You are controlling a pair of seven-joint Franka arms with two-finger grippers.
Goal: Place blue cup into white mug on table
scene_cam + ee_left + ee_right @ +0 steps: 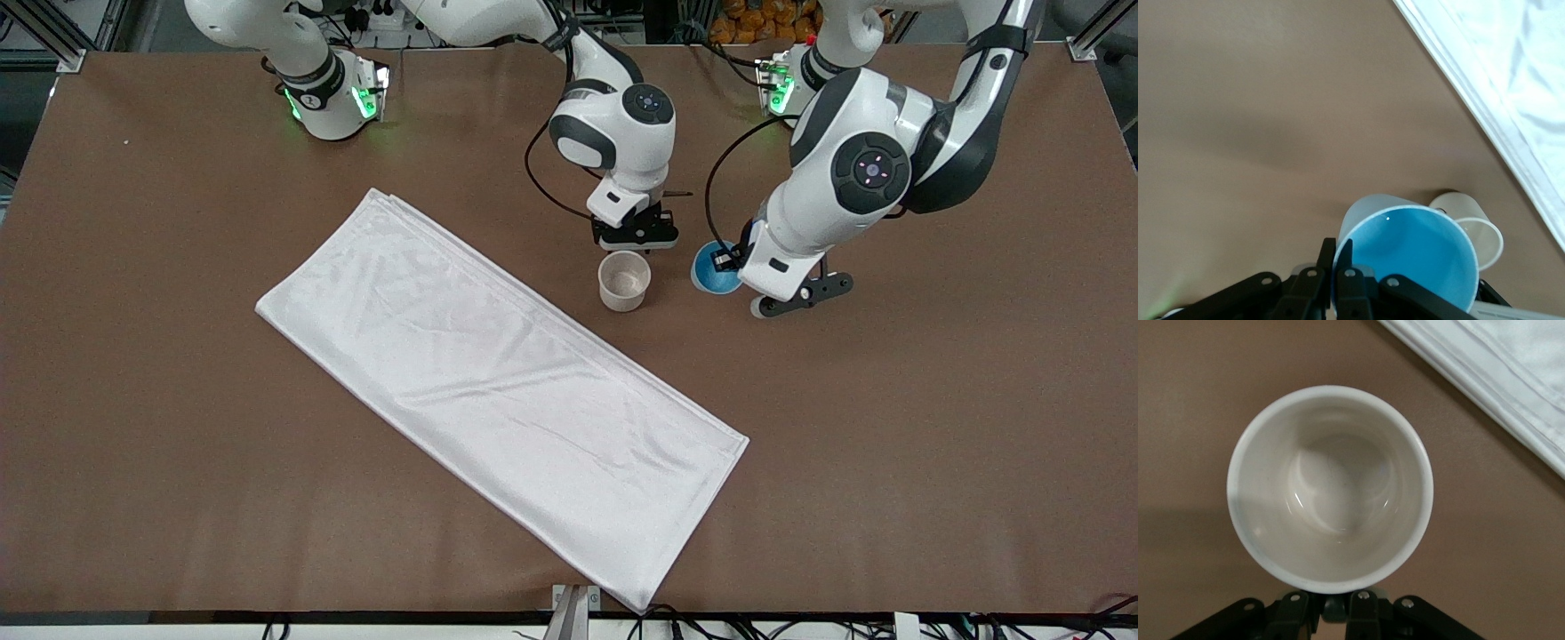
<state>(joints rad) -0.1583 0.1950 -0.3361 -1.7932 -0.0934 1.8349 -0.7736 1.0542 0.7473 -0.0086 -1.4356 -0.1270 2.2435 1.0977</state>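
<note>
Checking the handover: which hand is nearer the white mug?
Right. The right hand sits at the white mug, its fingers by the rim. The left hand pinches the rim of the blue cup, beside the mug toward the left arm's end.

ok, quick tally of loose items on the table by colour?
White: 2, the white mug and the folded cloth
Blue: 1, the blue cup, its rim pinched in the left hand
Total: 3
The right hand is at the white mug's rim.
</note>
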